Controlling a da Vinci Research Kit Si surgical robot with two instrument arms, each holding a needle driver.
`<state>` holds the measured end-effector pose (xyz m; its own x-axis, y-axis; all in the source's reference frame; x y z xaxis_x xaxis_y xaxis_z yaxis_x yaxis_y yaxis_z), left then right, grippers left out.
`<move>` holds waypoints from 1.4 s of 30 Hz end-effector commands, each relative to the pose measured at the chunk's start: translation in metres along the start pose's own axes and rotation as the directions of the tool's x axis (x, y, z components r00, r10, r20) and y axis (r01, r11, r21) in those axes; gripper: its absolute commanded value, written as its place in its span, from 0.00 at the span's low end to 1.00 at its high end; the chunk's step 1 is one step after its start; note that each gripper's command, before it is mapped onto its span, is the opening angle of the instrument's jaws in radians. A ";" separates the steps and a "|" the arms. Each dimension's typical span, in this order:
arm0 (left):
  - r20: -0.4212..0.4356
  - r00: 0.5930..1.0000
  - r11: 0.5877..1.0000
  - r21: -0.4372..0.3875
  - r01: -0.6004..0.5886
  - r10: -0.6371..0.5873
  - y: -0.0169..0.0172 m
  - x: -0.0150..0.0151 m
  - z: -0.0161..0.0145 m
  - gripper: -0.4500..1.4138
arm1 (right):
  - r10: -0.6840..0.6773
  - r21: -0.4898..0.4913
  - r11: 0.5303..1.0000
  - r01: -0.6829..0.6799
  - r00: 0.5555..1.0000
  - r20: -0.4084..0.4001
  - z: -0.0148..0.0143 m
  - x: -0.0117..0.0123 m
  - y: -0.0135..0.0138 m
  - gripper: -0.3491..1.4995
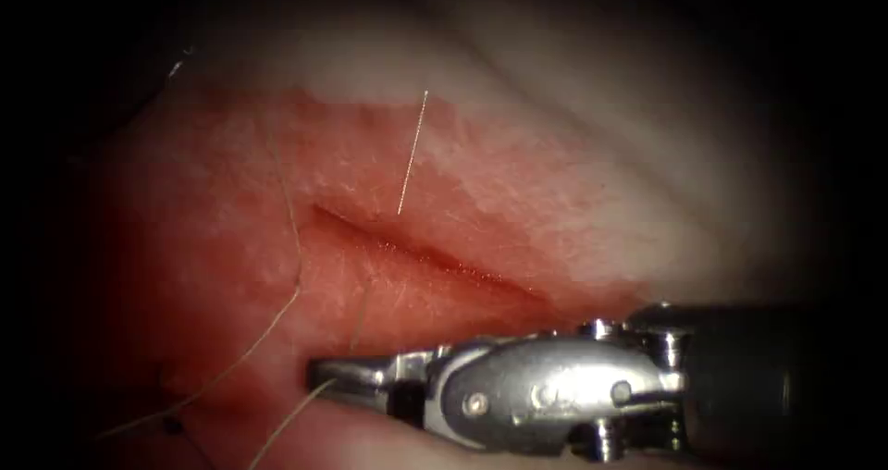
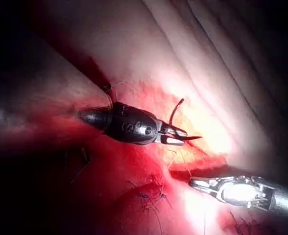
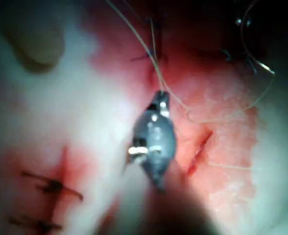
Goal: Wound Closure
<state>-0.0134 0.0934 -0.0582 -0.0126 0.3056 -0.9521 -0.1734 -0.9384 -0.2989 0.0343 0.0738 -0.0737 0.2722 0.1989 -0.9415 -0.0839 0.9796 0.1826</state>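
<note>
Right needle driver (image 1: 324, 377) nearest, lying just below cut (image 1: 425, 253), jaws clenched on thread (image 1: 277, 428) at tip. Thread trails off left of cut over tissue (image 1: 555, 202). Beyond cut, left needle driver (image 2: 180, 137), jaws grasping curved needle (image 2: 176, 110) near one end; needle stands above tissue, not in it. Red fluid (image 1: 231, 248) around cut.

Glossy polished metal end effector (image 1: 347, 377), moist glistening tissue (image 1: 518, 192), fine pale thread (image 1: 413, 153)
</note>
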 end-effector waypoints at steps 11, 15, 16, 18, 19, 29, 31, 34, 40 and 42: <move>-0.001 1.000 1.000 -0.001 0.001 -0.001 0.0003 -0.0007 0.0004 0.05 | -0.004 -0.067 0.998 0.009 0.997 0.075 -0.0032 -0.0028 0.0031 0.90; -0.001 1.000 1.000 -0.001 0.001 -0.001 0.0003 -0.0007 0.0004 0.05 | -0.006 -0.083 0.996 0.017 0.992 0.127 -0.0059 -0.0041 0.0053 0.87; -0.001 1.000 1.000 -0.001 0.001 -0.001 0.0003 -0.0007 0.0005 0.05 | 0.048 -0.116 0.993 -0.034 0.991 0.124 -0.0064 -0.0045 0.0062 0.86; -0.002 1.000 1.000 -0.003 0.001 -0.001 0.0003 -0.0007 0.0005 0.05 | 0.174 -0.172 0.972 -0.158 0.981 0.081 -0.0068 -0.0052 0.0073 0.84; -0.002 1.000 1.000 -0.003 0.001 -0.001 0.0003 -0.0007 0.0006 0.05 | 0.256 -0.200 0.950 -0.240 0.965 0.055 -0.0067 -0.0057 0.0078 0.84; -0.001 1.000 1.000 -0.006 0.000 0.000 0.0004 -0.0007 0.0007 0.05 | 0.705 -0.283 0.673 -0.683 0.709 -0.033 -0.0053 -0.0099 0.0117 0.67; -0.001 1.000 1.000 -0.006 0.006 -0.006 0.0004 -0.0007 0.0007 0.05 | 0.731 -0.291 0.640 -0.711 0.680 -0.053 -0.0048 -0.0103 0.0124 0.66; -0.001 1.000 1.000 -0.006 0.006 -0.006 0.0004 -0.0007 0.0007 0.05 | 0.763 -0.287 0.599 -0.748 0.642 -0.082 -0.0026 -0.0112 0.0140 0.66; -0.002 1.000 1.000 -0.010 0.006 -0.006 0.0004 -0.0007 0.0006 0.05 | 0.780 -0.275 0.575 -0.770 0.618 -0.101 0.0004 -0.0125 0.0144 0.67; -0.002 1.000 1.000 -0.010 0.006 -0.006 0.0004 -0.0007 0.0006 0.05 | 0.777 -0.278 0.578 -0.767 0.621 -0.100 0.0011 -0.0129 0.0143 0.67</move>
<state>-0.0135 0.0932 -0.0582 -0.0111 0.3101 -0.9506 -0.1655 -0.9382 -0.3041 0.0298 0.0853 -0.0591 0.0088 0.8837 -0.4680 -0.5276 0.4017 0.7485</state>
